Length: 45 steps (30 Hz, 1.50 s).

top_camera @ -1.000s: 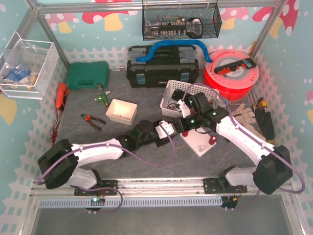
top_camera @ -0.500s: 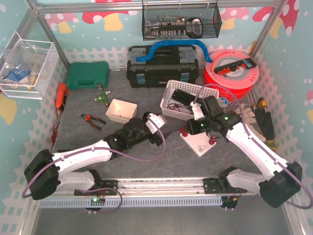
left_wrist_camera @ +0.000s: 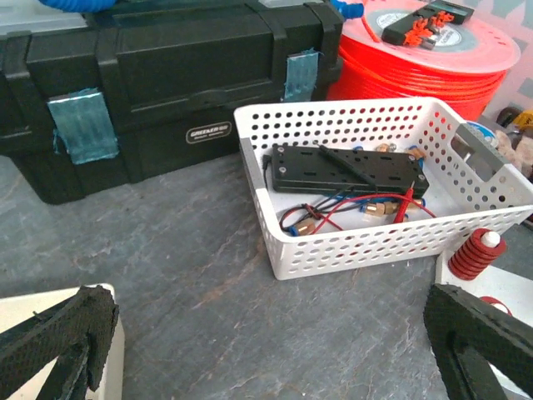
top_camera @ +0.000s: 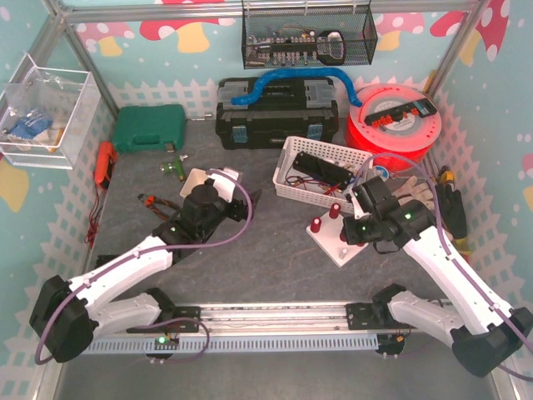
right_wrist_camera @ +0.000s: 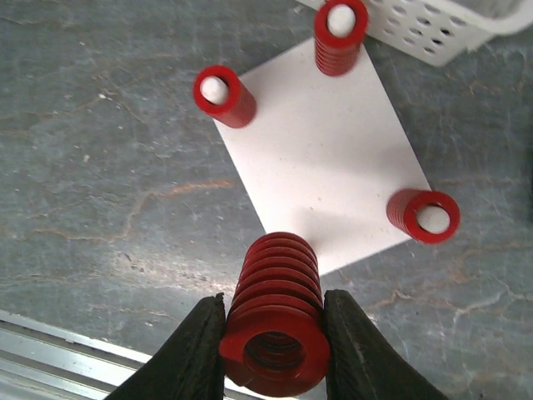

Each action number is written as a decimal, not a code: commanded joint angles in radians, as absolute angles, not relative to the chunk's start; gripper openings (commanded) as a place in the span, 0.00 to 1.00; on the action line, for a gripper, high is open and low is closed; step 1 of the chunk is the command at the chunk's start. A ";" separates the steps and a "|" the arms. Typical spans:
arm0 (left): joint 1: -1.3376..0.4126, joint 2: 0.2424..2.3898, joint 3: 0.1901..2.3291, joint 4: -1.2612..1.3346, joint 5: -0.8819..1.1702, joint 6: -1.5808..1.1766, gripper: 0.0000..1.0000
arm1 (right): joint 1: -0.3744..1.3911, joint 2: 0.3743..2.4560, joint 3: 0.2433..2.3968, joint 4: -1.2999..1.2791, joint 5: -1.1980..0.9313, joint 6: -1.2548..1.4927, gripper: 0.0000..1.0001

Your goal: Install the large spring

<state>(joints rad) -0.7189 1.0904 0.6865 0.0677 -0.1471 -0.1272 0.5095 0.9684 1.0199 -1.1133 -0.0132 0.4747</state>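
Right wrist: large spring (right_wrist_camera: 276,329) in hand (right_wrist_camera: 274,303)

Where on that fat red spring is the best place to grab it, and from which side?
On its round outer coils, squeezed from two opposite sides, as the right end effector holds the large spring now. That leaves its hollow bore open at both ends, probably so it can slide over a post on the white plate.

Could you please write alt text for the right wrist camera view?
The right gripper clamps a large red spring by the near corner of a white plate. Three smaller red springs sit on pegs at its other corners.
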 commanded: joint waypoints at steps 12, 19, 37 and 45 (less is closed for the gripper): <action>-0.692 1.036 0.644 0.017 -0.152 -0.183 0.99 | 0.505 0.968 0.904 -1.103 -0.039 0.555 0.00; -0.689 1.040 0.640 0.017 -0.155 -0.180 0.99 | 0.506 0.976 0.850 -1.070 -0.019 0.554 0.00; -0.686 1.052 0.637 0.019 -0.152 -0.172 0.99 | 0.506 1.022 0.735 -0.896 -0.074 0.588 0.09; -0.686 1.049 0.630 0.018 -0.148 -0.181 0.99 | 0.506 1.039 0.723 -0.867 -0.048 0.607 0.35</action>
